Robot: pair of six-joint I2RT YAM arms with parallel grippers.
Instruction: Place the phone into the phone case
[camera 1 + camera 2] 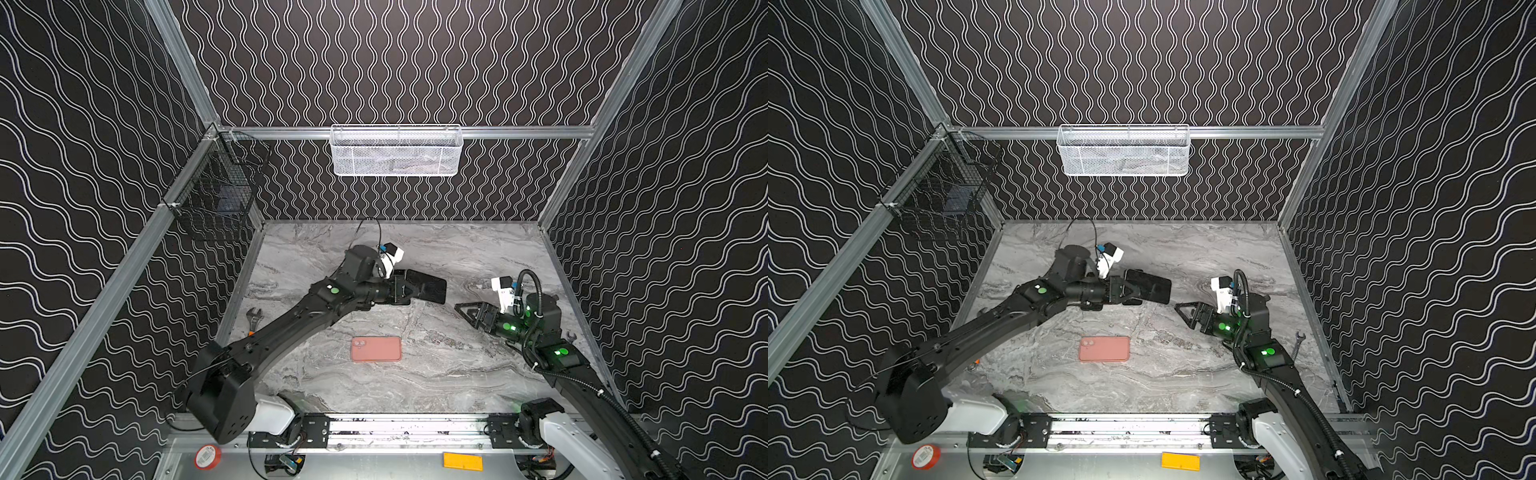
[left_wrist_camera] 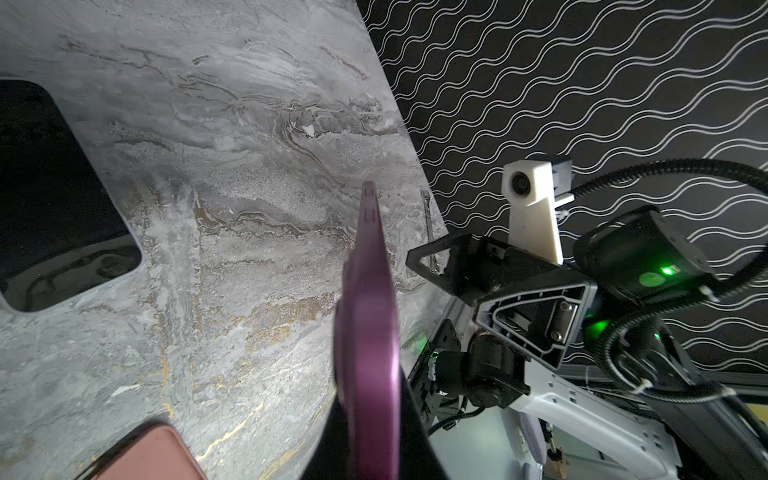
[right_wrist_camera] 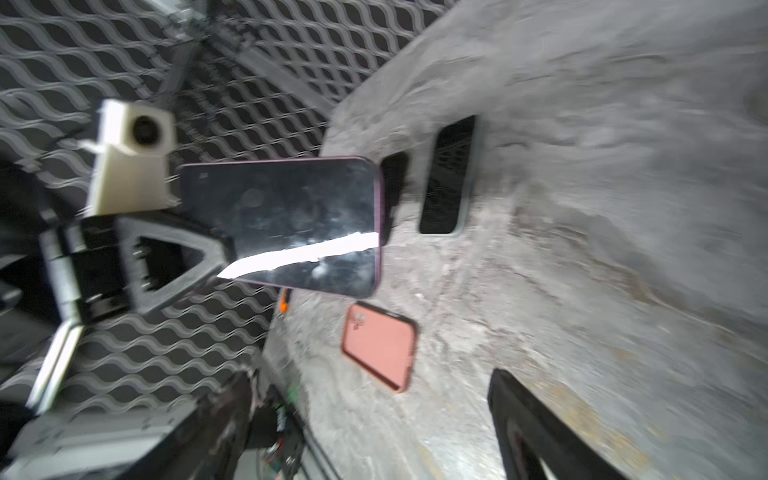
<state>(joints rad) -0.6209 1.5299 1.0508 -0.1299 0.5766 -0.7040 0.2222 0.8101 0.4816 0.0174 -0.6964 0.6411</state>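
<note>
While the left gripper (image 1: 409,291) is pinching one end of the dark-glass, purple-edged phone (image 1: 430,286) aloft, with the flat salmon-pink phone case (image 1: 376,349) lying at its six o'clock and the right gripper (image 1: 464,311) hovering wide and empty at three o'clock, that end-only pinch is risking a sag or slip.

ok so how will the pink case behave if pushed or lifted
The pink case lies flat on the table, so a push would probably slide it, not tip it. Its low edge likely offers little to pinch. It looks like a thin shell, probably light and bendy.
</note>
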